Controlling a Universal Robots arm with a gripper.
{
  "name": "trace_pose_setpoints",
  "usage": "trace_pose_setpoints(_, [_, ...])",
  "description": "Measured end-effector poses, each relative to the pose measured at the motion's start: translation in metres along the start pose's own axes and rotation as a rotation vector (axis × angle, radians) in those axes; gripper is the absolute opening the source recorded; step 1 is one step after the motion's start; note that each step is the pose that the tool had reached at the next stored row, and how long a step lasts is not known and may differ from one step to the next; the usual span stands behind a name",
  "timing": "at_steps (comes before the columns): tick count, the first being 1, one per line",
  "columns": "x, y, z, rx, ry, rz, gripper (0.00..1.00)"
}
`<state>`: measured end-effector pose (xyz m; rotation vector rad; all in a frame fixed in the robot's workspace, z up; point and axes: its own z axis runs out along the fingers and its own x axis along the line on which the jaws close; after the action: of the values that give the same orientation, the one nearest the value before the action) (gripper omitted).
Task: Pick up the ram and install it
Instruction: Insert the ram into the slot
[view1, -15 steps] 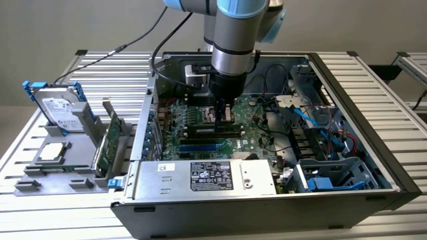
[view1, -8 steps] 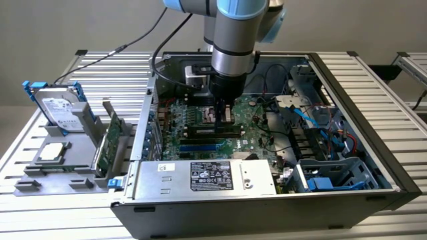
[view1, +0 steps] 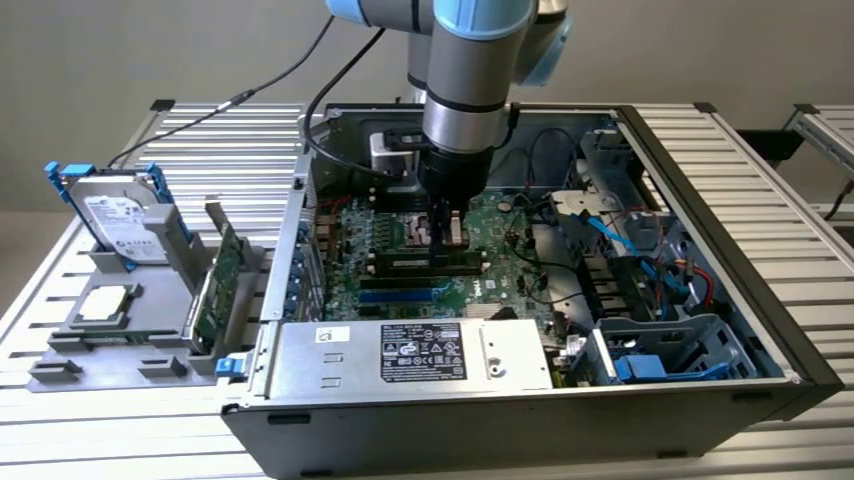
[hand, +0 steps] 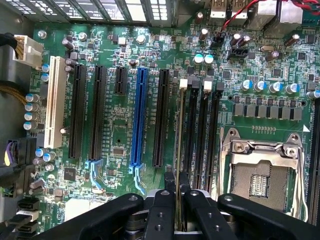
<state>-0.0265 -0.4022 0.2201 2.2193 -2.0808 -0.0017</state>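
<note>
The black gripper, nearly closed, pinches the thin green ram stick edge-down along the black memory slots of the green motherboard; seating looks in hand, calling, I'd judge, for square alignment and an even press.

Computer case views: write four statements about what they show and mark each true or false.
1. The end effector grips the memory stick at the memory slots. True.
2. The hard drive lies inside the computer case. False: it stands upright in the grey holder outside the case, on the exterior view's left.
3. The processor socket is empty. True.
4. The blue slot holds the expansion card. False: the slot is empty, and the card stands in the holder.
</note>
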Motion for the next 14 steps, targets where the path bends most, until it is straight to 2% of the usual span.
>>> trace_pose_setpoints(14, [-0.0003,0.0001,-0.0006,-0.0011,-0.0012,0.016,0.14])
